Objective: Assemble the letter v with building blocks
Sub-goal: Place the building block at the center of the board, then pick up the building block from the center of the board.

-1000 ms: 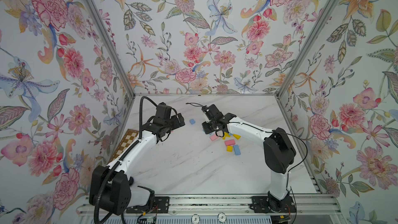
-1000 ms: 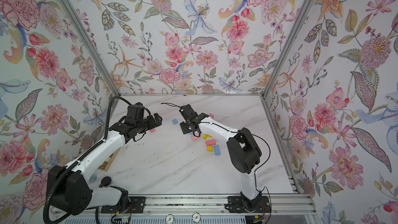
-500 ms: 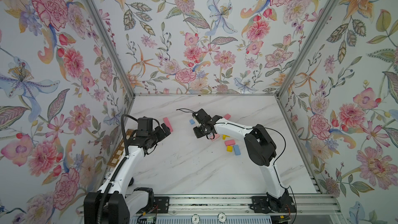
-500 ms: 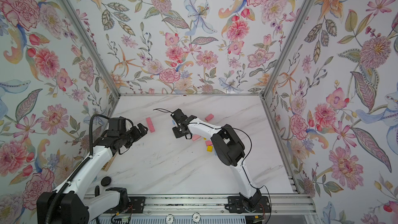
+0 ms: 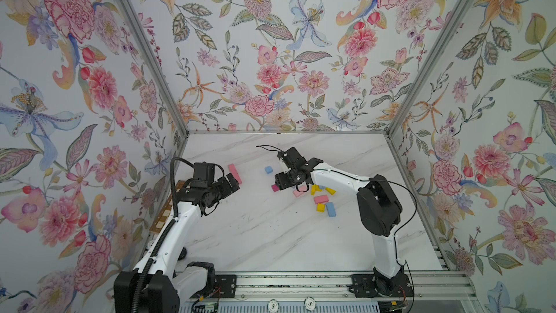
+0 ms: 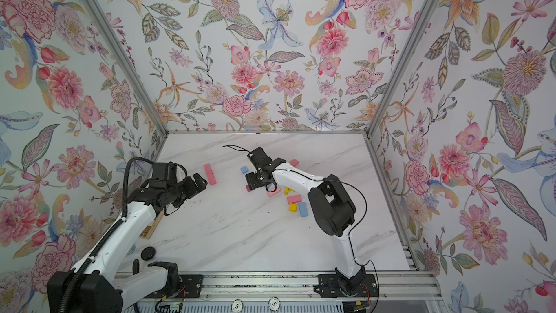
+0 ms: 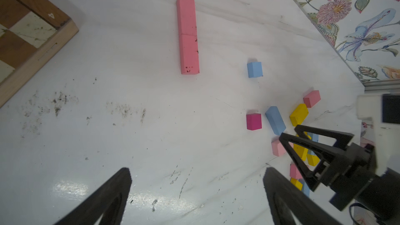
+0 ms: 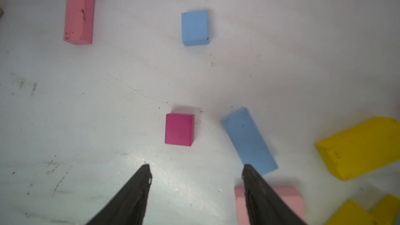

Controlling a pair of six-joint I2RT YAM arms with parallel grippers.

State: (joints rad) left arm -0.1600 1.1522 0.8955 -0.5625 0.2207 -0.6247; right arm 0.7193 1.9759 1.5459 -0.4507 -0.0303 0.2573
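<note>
Both wrist views show magenta brick (image 8: 179, 129) whole.

The brown-and-cream checkered wooden board (image 7: 46, 7) carries the white numerals 3 and 4 on its dark brown border, seen in the left wrist view. In both top views, 2 round tokens (image 5: 272, 305) (image 6: 237, 305) on the front rail each show a 5.

Matte building blocks (image 7: 187, 18) lie on a glossy, marble-patterned tabletop (image 7: 151, 126) (scuffed with dark specks). The checkered board (image 7: 21, 40) looks wooden.
</note>
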